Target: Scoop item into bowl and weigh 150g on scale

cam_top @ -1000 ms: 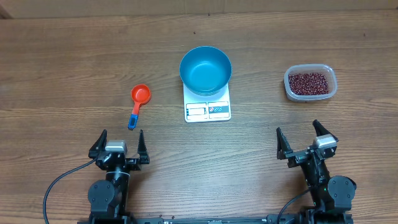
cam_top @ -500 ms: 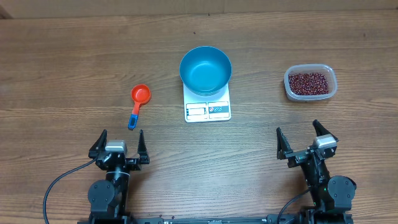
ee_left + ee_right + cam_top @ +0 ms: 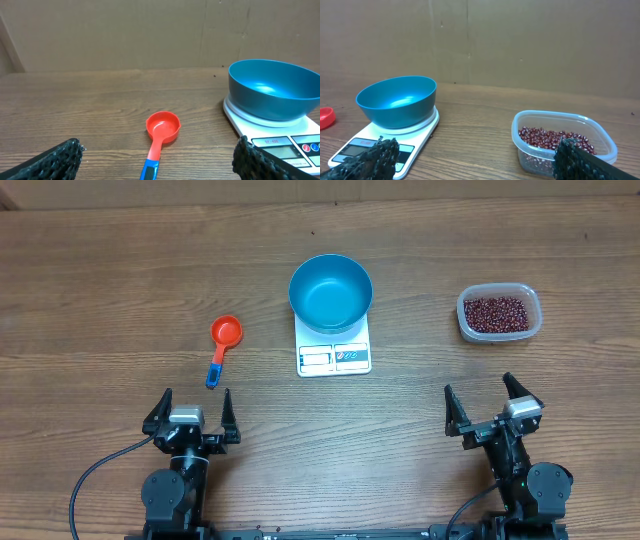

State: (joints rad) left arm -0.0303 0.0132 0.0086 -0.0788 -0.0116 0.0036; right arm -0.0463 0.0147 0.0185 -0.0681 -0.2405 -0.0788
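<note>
The blue bowl [image 3: 330, 292] [image 3: 272, 95] [image 3: 396, 100] stands empty on the white scale [image 3: 334, 356] [image 3: 295, 142] [image 3: 370, 145] at the table's middle. Dark red-brown beans [image 3: 497, 313] [image 3: 550, 139] fill a clear plastic tub [image 3: 499, 313] [image 3: 560, 142] at the right. An orange scoop with a blue handle [image 3: 222, 345] [image 3: 160, 135] lies left of the scale. My left gripper [image 3: 190, 412] [image 3: 157, 162] is open near the front edge, just short of the scoop's handle. My right gripper [image 3: 494, 406] [image 3: 475, 162] is open too, in front of the tub, holding nothing.
Brown cardboard walls [image 3: 150, 35] close off the back of the wooden table [image 3: 120, 270]. Black cables [image 3: 90, 480] run from the arm bases at the front edge.
</note>
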